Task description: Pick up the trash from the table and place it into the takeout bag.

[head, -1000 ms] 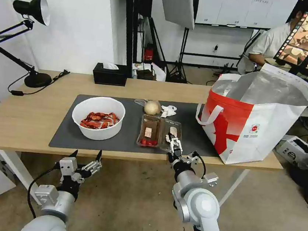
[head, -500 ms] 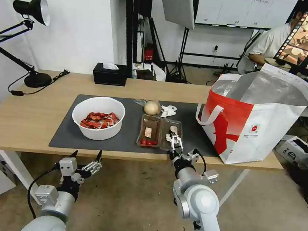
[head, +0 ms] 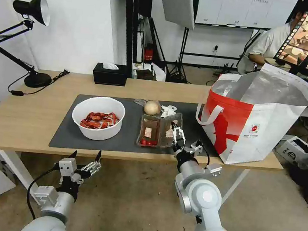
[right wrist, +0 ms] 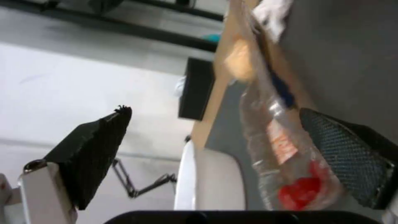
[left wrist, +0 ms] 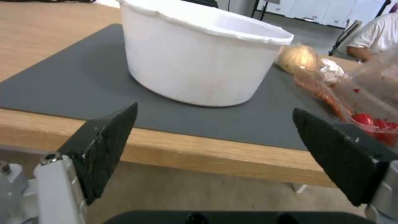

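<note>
The clear hinged plastic tray [head: 158, 131] sits on the dark grey mat [head: 62, 134], near the front edge of the surface [head: 13, 114]. Its right half is tipped up, almost standing, and the left half lies flat with red scraps in it. The right gripper [head: 177, 133] is right at that tipped-up half. In the right wrist view the tray [right wrist: 286, 149] sits against one black finger [right wrist: 352, 161], and the other finger is far away from it, so the jaws are wide open and not pinching anything. Just behind the tray are the beige ball in clear wrap [head: 152, 107] and the crumpled white tissue [head: 168, 110], side by side. To the left of the tray is the white round bowl [head: 98, 117] with red crayfish shells inside. To the right stands the big white takeout bag [head: 257, 123] with its red band, its top open and its silver lining showing. The left gripper [head: 85, 159] is in front of the surface, a little above the height of its top, with its jaws wide open and holding nothing. A black tissue box [head: 109, 74] sits at the back, and a black desk lamp [head: 25, 38] stands on the far left.
</note>
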You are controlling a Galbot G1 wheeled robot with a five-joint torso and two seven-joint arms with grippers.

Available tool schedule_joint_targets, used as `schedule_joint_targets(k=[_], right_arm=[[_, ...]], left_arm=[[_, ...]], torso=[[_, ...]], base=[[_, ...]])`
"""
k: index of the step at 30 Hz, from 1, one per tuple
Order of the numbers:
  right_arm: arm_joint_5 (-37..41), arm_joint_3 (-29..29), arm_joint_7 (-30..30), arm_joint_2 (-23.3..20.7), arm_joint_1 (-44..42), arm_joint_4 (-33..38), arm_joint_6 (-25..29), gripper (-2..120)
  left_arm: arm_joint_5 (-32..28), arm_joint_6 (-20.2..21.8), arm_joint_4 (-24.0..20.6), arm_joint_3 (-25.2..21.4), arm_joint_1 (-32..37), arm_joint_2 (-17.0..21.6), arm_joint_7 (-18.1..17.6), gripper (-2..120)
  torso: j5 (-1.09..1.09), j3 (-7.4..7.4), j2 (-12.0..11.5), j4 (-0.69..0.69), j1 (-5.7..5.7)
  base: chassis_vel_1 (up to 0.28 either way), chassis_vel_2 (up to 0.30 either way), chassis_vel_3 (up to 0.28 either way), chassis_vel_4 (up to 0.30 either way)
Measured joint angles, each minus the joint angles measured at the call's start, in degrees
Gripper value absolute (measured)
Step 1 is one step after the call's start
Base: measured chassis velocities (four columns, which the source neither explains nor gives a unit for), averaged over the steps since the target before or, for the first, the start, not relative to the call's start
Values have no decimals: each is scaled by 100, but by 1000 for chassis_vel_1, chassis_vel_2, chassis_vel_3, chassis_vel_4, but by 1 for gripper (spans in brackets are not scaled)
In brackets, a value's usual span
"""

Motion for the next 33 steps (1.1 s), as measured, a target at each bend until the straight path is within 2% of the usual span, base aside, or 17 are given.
schedule_joint_targets(k=[6,11,19,29,32,33], right_arm=[[34,-203,-31,-22,364,-215,-297,100],[93,-425,605,135,932,-731,-824,100],[326,-410,1010,128,1210,-1030,-931,100],[338,-412,753,34,1367,-968,-935,100],[-367,-529,263,-420,1795,-1034,-1111,100],[-367,-529,263,-420,1795,-1034,-1111,100]], left_arm=[[-1,0,-38,-36,42,-6,0,100],[-23,-8,-66,-114,92,18,0,100],[-42,-10,-111,-175,119,22,1,100],[-114,-9,-147,-218,104,67,-3,100],[-141,-6,-194,-260,126,95,-6,100],[-141,-6,-194,-260,126,95,-6,100]], torso=[[0,0,0,0,0],[0,0,0,1,0],[-1,0,0,0,0],[0,0,0,0,0],[1,0,1,1,0],[1,0,1,1,0]], base=[[0,0,0,0],[0,0,0,0],[0,0,0,0],[0,0,0,0],[0,0,0,0],[0,0,0,0]])
